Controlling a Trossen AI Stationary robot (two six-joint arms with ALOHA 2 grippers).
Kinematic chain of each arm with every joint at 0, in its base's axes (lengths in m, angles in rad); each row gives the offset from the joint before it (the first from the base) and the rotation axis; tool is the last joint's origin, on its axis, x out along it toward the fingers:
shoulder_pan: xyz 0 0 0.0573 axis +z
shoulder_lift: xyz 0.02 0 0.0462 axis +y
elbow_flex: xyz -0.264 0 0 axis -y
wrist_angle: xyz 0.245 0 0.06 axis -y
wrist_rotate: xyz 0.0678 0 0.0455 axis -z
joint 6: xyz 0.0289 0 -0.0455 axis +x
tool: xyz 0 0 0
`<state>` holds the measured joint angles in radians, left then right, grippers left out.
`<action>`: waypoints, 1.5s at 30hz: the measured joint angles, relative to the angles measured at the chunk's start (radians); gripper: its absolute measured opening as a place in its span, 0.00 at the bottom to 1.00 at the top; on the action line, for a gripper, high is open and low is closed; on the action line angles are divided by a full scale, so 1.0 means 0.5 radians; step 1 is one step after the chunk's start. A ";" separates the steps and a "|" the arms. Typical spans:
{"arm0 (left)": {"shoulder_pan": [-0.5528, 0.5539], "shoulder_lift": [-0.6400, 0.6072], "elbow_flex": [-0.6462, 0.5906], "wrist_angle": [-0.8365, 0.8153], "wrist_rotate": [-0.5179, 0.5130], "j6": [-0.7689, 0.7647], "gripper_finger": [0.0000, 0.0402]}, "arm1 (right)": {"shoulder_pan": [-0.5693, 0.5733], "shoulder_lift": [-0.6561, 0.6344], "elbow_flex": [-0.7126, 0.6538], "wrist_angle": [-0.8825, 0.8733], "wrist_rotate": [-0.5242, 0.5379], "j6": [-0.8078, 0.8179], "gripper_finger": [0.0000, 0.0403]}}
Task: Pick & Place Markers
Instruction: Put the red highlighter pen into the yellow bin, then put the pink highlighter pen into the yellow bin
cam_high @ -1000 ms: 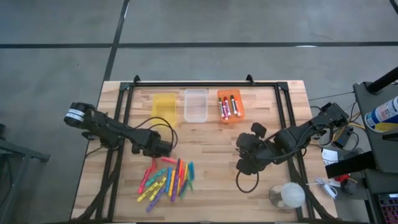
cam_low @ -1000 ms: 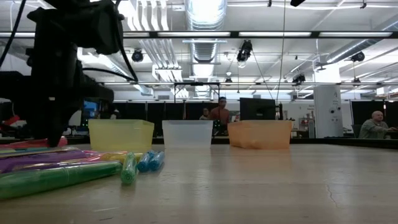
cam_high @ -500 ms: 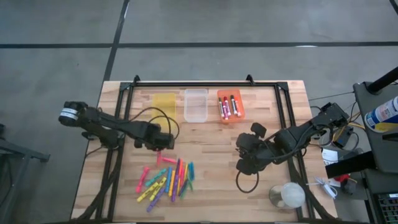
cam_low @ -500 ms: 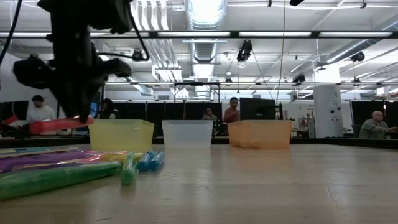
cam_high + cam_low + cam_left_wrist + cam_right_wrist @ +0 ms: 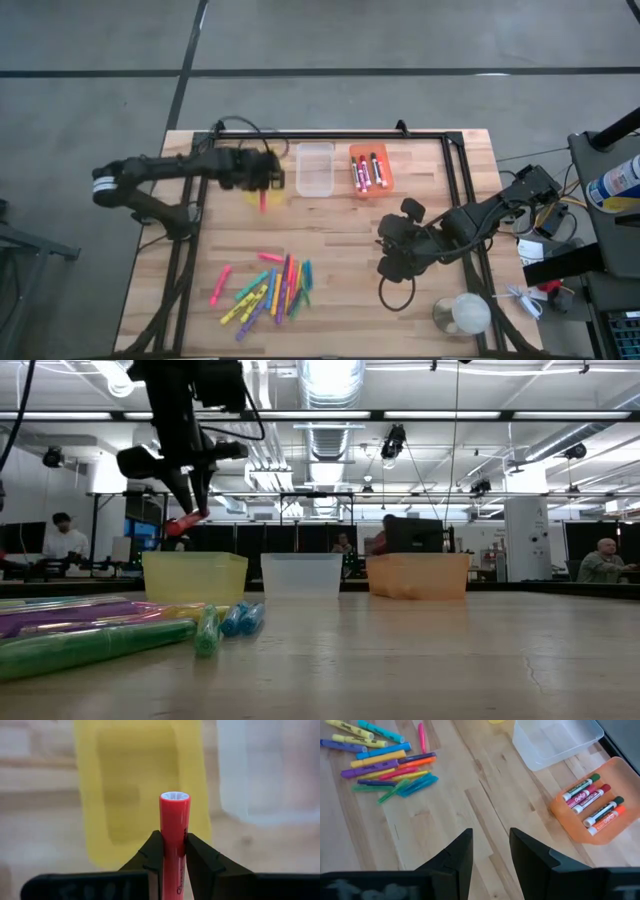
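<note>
Red marker [image 5: 174,837] pinched between left gripper [image 5: 173,851] fingers, held in the air above the yellow bin [image 5: 264,170]. Left wrist view shows the grip and marker end clearly; high view shows only a red sliver [image 5: 263,203] below the gripper, low view a red tip [image 5: 183,524] above the bin. Loose markers [image 5: 268,288] lie in a pile on the table [image 5: 340,300]; low view blurs them. Right gripper [image 5: 490,851] idle mid-table, fingers spread, holding nothing. Right wrist view shows four white markers [image 5: 592,803] in the orange bin [image 5: 625,795], cut off at the edge; clear bin [image 5: 555,740] partly cropped.
</note>
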<state>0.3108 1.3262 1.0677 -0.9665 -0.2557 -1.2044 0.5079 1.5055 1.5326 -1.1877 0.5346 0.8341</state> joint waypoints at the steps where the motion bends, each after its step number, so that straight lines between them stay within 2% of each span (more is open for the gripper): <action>1: 0.081 0.000 0.008 0.009 0.014 0.057 0.13 | 0.000 0.000 0.001 0.001 0.000 0.000 0.30; 5: 0.355 0.000 0.059 0.069 0.036 0.281 0.13 | 0.000 0.000 0.001 0.003 0.000 0.000 0.30; 10: 0.597 0.048 0.059 0.144 0.176 0.533 0.13 | -0.009 -0.001 0.001 0.025 0.051 0.041 0.30; 16: 0.695 0.182 0.052 0.201 0.218 0.624 0.17 | -0.058 -0.001 0.001 0.041 0.054 0.045 0.30; 26: 0.719 0.419 0.112 0.257 0.444 0.550 0.33 | -0.092 -0.001 0.001 0.040 0.053 0.008 0.30; 31: 0.706 0.424 0.161 0.223 0.594 0.637 0.34 | -0.092 -0.001 0.001 0.040 0.051 0.007 0.30; 37: 0.589 0.281 0.173 -0.130 0.526 0.634 0.34 | -0.087 -0.001 0.001 0.038 0.035 0.002 0.30; 40: 0.455 0.193 0.172 -0.306 0.439 0.534 0.34 | -0.086 -0.001 0.001 0.039 0.035 -0.008 0.30; 45: 0.083 0.041 0.142 -0.372 0.385 0.276 0.34 | -0.086 -0.001 0.000 0.038 0.034 -0.017 0.30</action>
<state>0.3525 1.3466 1.1385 -1.1525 -0.0631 -1.0666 0.4648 1.5051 1.5326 -1.1687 0.5515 0.8257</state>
